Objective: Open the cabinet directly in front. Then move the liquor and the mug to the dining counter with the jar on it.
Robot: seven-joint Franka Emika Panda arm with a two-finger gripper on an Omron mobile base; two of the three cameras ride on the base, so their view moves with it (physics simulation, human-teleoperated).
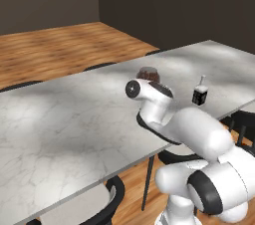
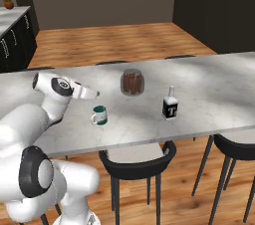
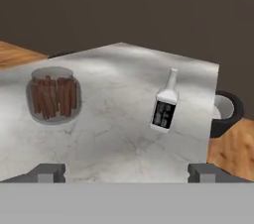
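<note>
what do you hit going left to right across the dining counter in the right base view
gripper → mug → jar → liquor

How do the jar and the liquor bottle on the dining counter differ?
Shape: the jar is squat and rounded with a wide mouth; the liquor is slim with a narrow pale neck and cap.
Look: the jar is clear glass showing reddish-brown sticks; the liquor has a pale body with a white-marked black label.
Place: in the right base view the jar stands farther back, the liquor nearer the counter's near edge.
Shared: both stand upright on the dining counter, apart.
</note>
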